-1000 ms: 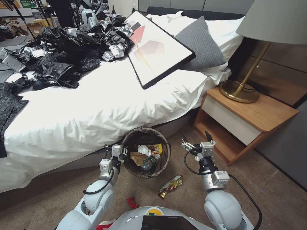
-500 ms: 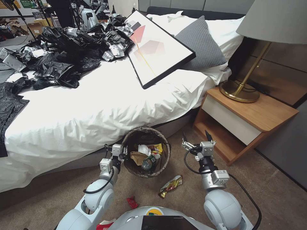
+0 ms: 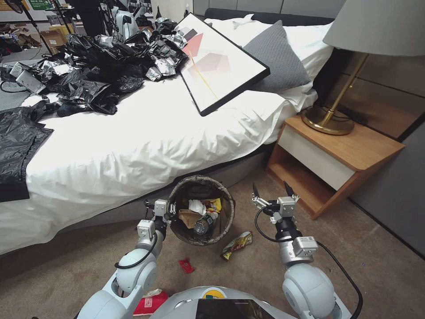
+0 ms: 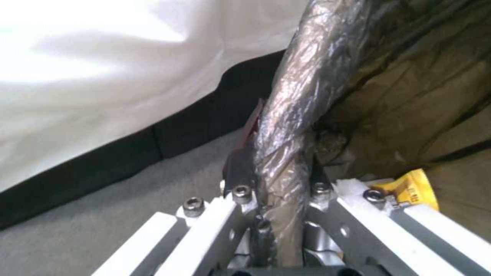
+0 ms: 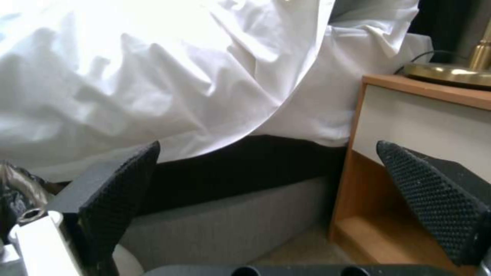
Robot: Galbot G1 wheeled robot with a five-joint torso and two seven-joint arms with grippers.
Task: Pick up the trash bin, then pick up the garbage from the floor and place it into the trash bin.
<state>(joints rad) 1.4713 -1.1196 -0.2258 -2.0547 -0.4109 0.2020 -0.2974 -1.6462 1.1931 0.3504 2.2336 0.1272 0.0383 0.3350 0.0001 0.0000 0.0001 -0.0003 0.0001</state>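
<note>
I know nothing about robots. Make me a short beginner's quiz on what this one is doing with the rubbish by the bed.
1. True or false: the left claw is clamped on the rim of the round bin with a dark bag liner.
2. Is the right claw A) open and holding nothing, or B) shut on a wrapper?
3. Fill in: the shiny gold-and-brown crinkled wrapper lies on the beige ____, beside the bin.

Key: 1 true; 2 A; 3 carpet.
</note>
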